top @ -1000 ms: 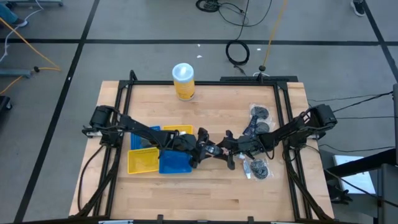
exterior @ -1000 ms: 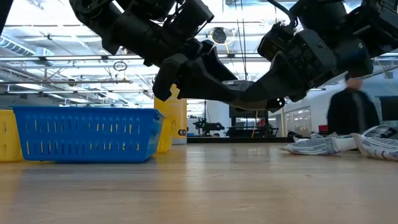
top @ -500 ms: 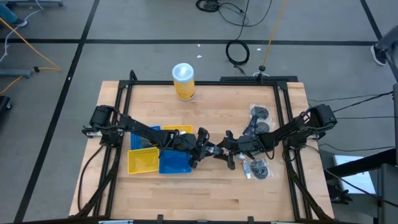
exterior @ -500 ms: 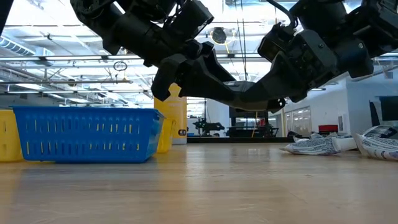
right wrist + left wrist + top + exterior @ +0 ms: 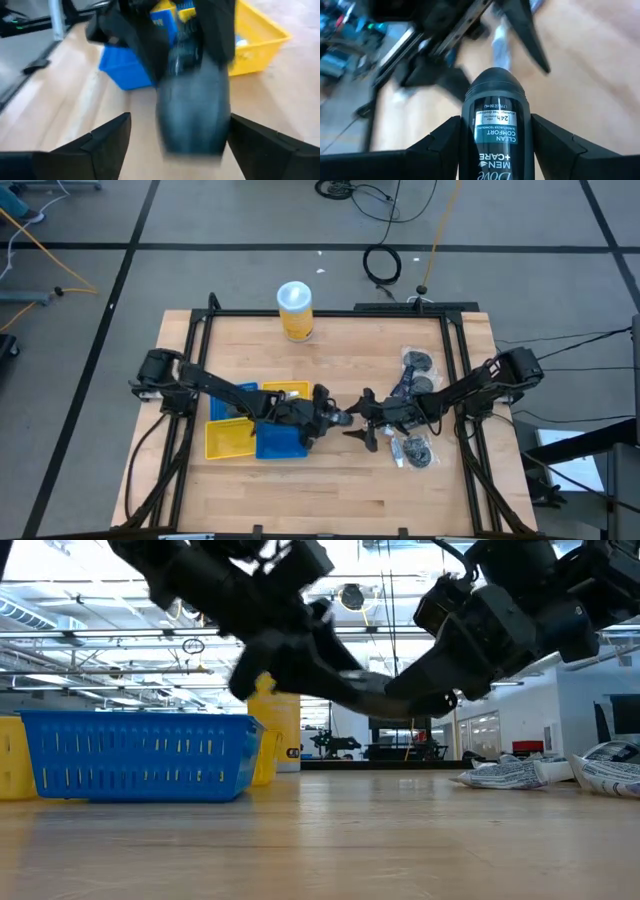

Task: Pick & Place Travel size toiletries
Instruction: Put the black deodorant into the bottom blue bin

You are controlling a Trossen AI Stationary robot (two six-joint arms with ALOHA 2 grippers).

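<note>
Your left gripper [image 5: 495, 150] grips the dark deodorant [image 5: 495, 125] at frame centre. Your right gripper [image 5: 358, 418], just right of it, stands wide open.

This was a large industrial lab hall: a wooden table [image 5: 330, 490] stood on a grey floor [image 5: 200, 220] marked with black tape, cables [image 5: 380, 262] trailing, ceiling trusses [image 5: 90, 635] beyond.

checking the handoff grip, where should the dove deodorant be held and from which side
Grip the dove deodorant on its straight body, across the two sides flanking the label, coming in from its base end, as the left gripper does. The domed cap is rounded, so fingers would likely slip there. The right gripper stands open just beyond it.
</note>
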